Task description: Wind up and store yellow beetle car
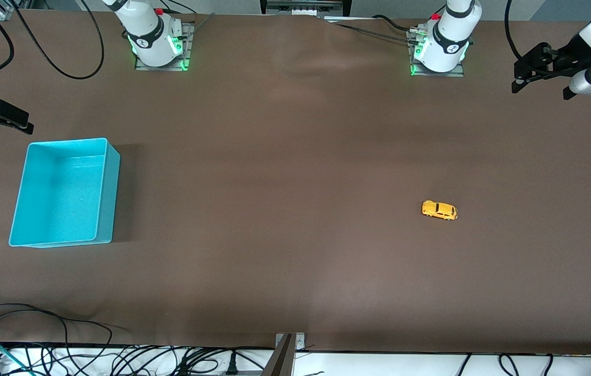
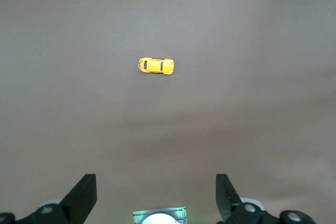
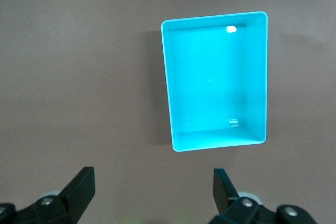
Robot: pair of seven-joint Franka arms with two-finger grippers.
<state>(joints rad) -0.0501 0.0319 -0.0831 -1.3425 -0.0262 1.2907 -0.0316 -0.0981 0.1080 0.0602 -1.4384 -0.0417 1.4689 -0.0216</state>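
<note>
1. The left arm rises from its base at the top of the front view and reaches out to the left arm's end of the surface (image 1: pixel 295 292).
2. The left tool (image 1: pixel 541 86) hangs in the air over bare surface, fingers (image 2: pixel 84 195) spread wide with nothing between them.
3. The right arm leaves its base and runs out of the front view toward the right arm's end of the surface.
4. The right tool (image 1: pixel 0 117) hangs over the surface at that end, fingers (image 3: pixel 81 187) wide apart and empty.
</note>
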